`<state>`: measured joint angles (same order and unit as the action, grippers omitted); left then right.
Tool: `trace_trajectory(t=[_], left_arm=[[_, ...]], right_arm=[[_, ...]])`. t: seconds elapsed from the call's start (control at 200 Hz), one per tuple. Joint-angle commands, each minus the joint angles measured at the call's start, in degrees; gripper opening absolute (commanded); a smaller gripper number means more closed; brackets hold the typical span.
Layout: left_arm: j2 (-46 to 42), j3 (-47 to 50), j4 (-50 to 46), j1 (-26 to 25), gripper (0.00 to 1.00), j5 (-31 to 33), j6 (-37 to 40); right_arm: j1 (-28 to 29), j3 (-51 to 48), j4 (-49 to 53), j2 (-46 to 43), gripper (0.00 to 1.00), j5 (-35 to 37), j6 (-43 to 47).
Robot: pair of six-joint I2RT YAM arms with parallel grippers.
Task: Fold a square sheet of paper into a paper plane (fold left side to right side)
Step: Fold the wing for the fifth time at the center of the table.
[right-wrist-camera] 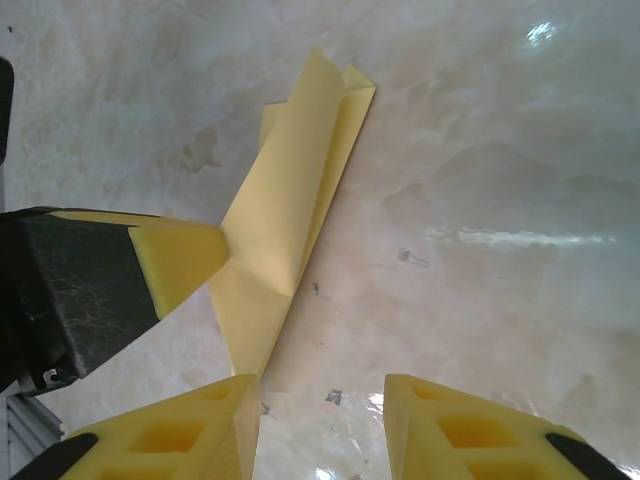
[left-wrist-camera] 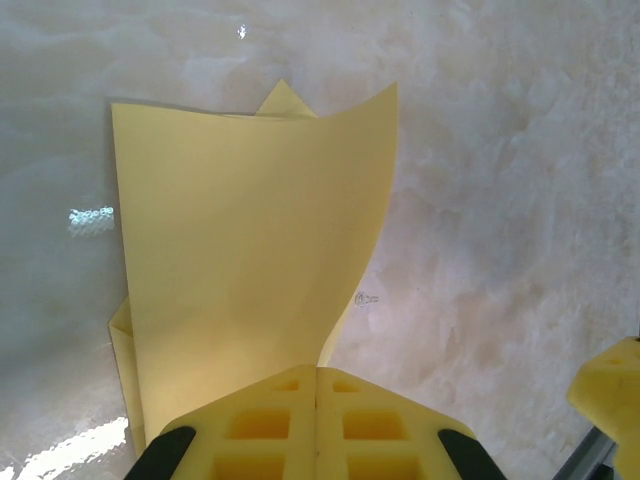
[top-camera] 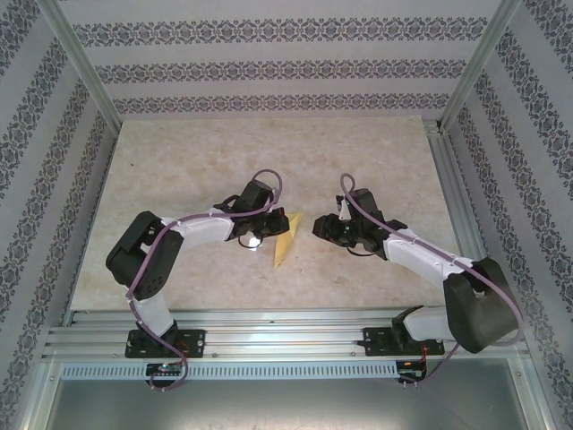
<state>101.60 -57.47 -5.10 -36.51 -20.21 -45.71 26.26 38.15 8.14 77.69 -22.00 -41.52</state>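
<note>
While my left tool [left-wrist-camera: 316,378] clamps the paper [left-wrist-camera: 250,240] by a raised flap, my right tool [right-wrist-camera: 320,400] stands part-open, empty.

From overhead, the left gripper [top-camera: 267,233] covers just a small part of the paper plane [top-camera: 285,240]; we see most of it beyond its fingertips, too small to read the creases; in the left wrist view the plane's near edge is hidden behind the closed fingers [left-wrist-camera: 260,425], which are cropped at the bottom; in the right wrist view the right gripper [right-wrist-camera: 322,385] has its fingers cropped too, and the plane's near tip passes behind one of them.
</note>
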Motion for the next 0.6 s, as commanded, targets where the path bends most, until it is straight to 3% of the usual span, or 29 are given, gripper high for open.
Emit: trace_trajectory(t=[0.0, 0.2, 0.32, 0.405, 0.595], left_arm=[[0.0, -0.3, 3.9, -0.1, 0.0, -0.3, 0.1], [-0.2, -0.5, 3.6, 0.2, 0.0, -0.2, 1.4], [0.0, -0.7, 3.8, 0.7, 0.0, -0.8, 2.1], [0.0, -1.0, 3.8, 1.3, 0.0, -1.2, 2.8], [2.1, -1.9, 4.2, 2.2, 0.0, -2.9, 4.0]], right_arm=[[0.1, -1.8, -11.6, 3.0, 0.37, -2.9, -6.1], [-0.3, -0.5, -20.2, 9.4, 0.39, -5.6, -9.6], [-0.8, -0.4, -25.9, 12.3, 0.31, -7.4, -12.7], [0.3, 0.0, -27.7, 13.4, 0.27, -8.1, -14.1], [2.7, -2.0, -25.8, 12.7, 0.3, -4.8, -13.2]])
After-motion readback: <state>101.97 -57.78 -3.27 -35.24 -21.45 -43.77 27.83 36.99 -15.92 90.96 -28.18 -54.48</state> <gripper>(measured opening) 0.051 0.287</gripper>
